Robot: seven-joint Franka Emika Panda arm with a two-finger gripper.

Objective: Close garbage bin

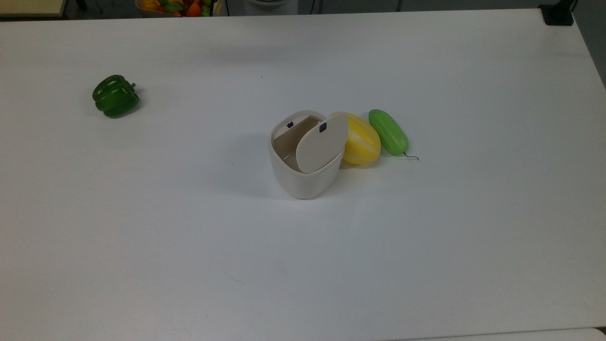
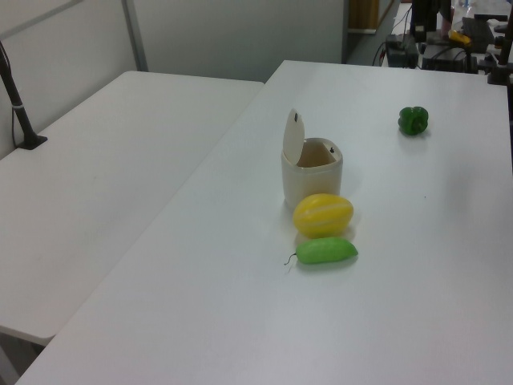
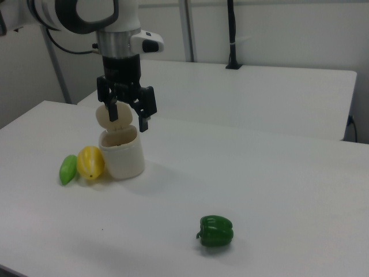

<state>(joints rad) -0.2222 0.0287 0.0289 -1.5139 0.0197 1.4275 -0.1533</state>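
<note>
The garbage bin is a cream-white tub standing upright near the table's middle. Its beige lid is raised on its hinge, tilted up at the top view's right, and the inside shows. In the left view the bin has its lid standing nearly upright. In the right view my gripper hangs open high up, well away from the bin, fingers spread wide with nothing held. The lid appears between the fingers, but they do not touch it.
A yellow striped melon leans against the bin and a light green cucumber lies beside it. A green bell pepper sits far off at the top view's left. A second white table adjoins.
</note>
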